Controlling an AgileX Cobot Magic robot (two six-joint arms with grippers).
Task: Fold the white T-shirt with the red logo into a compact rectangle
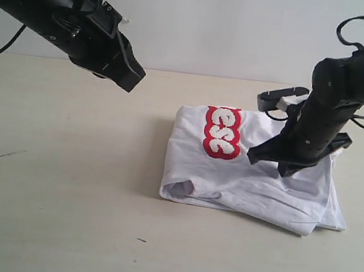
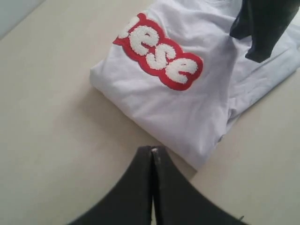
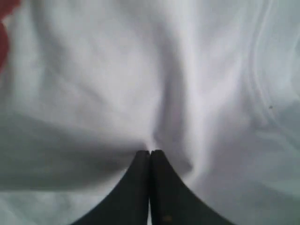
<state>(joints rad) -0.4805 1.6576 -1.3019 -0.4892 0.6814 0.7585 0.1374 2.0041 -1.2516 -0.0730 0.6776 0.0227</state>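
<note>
Clenched right tool (image 1: 254, 155) pressed the folded T-shirt (image 1: 229, 182) flat as the clenched left tool (image 1: 132, 79) hovered; squaring its loose right edges looked next.

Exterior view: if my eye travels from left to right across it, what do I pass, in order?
Left pincer, raised over the bare table → red logo → right pincer, down on the shirt. The white T-shirt itself lies under the last two, so it has no place of its own in the order.
</note>
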